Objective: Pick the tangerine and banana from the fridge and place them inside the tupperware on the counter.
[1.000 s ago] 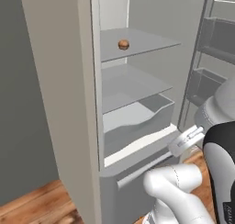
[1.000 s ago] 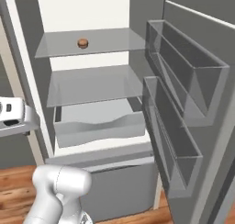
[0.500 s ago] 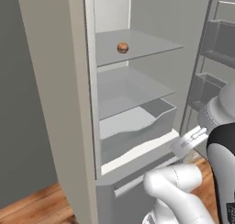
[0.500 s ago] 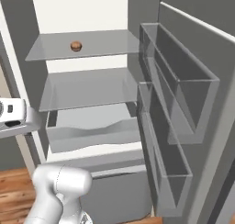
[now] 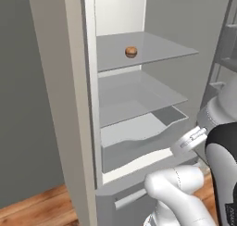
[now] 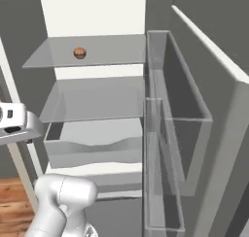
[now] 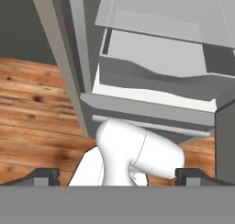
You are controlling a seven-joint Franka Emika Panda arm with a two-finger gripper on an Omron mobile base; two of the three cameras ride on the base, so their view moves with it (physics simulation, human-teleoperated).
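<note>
the fridge [image 5: 69, 104] stands open. the tangerine [image 5: 131, 52] sits on the upper shelf [image 5: 152, 49], toward 12 o'clock in the left base view. the jaws are spread wide and hold nothing, aimed at the drawer [image 7: 151, 81].

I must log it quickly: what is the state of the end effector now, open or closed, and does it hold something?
End effector: open, the two fingertips far apart, holding nothing; it points low at the fridge.
</note>
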